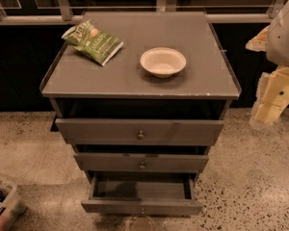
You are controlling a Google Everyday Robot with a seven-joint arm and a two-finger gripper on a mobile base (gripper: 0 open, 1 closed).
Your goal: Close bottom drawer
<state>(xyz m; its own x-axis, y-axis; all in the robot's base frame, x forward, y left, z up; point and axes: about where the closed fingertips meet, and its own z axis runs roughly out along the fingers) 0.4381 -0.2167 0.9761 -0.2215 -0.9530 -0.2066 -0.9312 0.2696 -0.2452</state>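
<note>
The grey cabinet [135,81] has three flat-fronted drawers, each with a small round knob. The bottom drawer [142,207] is the lowest one and stands pulled out towards me. Its dark inside [142,189] shows from above and looks empty. Its knob [142,211] is near the lower edge of the view. The middle drawer [142,162] and the top drawer [139,131] sit further back. My gripper [272,102], a cream-coloured part under a white arm housing, hangs at the far right, level with the cabinet top and well away from the bottom drawer.
A green chip bag [92,41] lies at the back left of the cabinet top and a white bowl [163,61] near its middle. A grey bin [2,203] with cans stands on the speckled floor at the lower left. A dark wall with railings runs behind the cabinet.
</note>
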